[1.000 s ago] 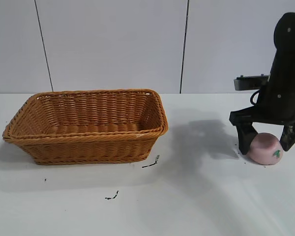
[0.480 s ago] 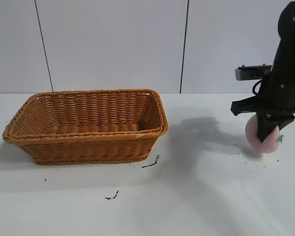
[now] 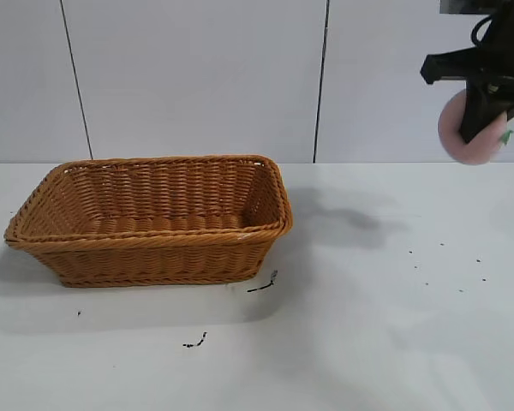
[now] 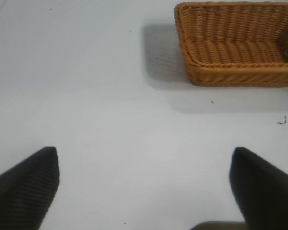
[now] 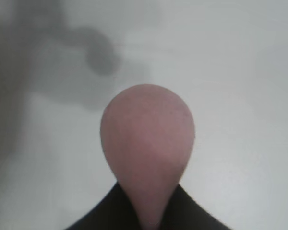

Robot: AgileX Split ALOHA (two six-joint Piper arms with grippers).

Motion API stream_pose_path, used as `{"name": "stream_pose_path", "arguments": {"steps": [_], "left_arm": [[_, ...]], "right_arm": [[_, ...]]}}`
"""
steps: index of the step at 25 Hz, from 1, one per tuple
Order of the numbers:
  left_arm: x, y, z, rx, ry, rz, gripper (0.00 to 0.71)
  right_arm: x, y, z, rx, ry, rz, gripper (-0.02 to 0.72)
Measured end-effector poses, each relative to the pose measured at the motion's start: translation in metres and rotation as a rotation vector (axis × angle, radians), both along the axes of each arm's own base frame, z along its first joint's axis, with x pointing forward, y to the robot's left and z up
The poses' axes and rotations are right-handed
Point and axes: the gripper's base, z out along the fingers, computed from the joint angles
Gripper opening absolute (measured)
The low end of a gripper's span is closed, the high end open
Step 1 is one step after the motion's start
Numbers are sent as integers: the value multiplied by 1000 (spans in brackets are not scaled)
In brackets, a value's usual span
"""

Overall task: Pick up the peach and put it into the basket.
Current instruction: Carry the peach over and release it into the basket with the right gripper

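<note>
Right gripper (image 3: 482,116) holds the peach (image 3: 471,128) high in the air, far from the basket (image 3: 150,218).

In the exterior view the right gripper is at about 2 o'clock, near the top edge, and its black fingers are closed narrow on the pale pink peach, which is pressed between them and hangs well above the white table (image 3: 368,342). A small green leaf mark shows on the peach's side. The wicker basket stands on the table at about 9 o'clock, well apart from the peach, and nothing lies in it. In the right wrist view the peach (image 5: 147,143) is squeezed to a drop shape between the dark fingers. The left gripper (image 4: 144,187) hangs over bare table, its two fingers spread wide and holding nothing; the basket (image 4: 237,45) is at its 1 o'clock.
</note>
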Motion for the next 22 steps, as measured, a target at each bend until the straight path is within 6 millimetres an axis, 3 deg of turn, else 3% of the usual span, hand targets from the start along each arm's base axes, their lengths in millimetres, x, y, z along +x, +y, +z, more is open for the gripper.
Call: {"name": "stream_pose_path", "arguments": {"steps": [5,9,12,14,17,22], "left_arm": [[0,0,0,0,0,0,693],[0,0,0,0,0,0,693],[0,0,0,0,0,0,693],[0,0,0,0,0,0,693],[0,0,0,0,0,0,693],[0,0,0,0,0,0,693]], "right_arm": [[24,47,27,19,-61,114,-14],[34,113,28,50,-73,253,-14],[30,167,21,66,-81,366,-14],[22,201,10,73,-72,436,-14],[15,236,-16,69,-53,505,-14],[24,256,-78,29,-3,532,-14]]}}
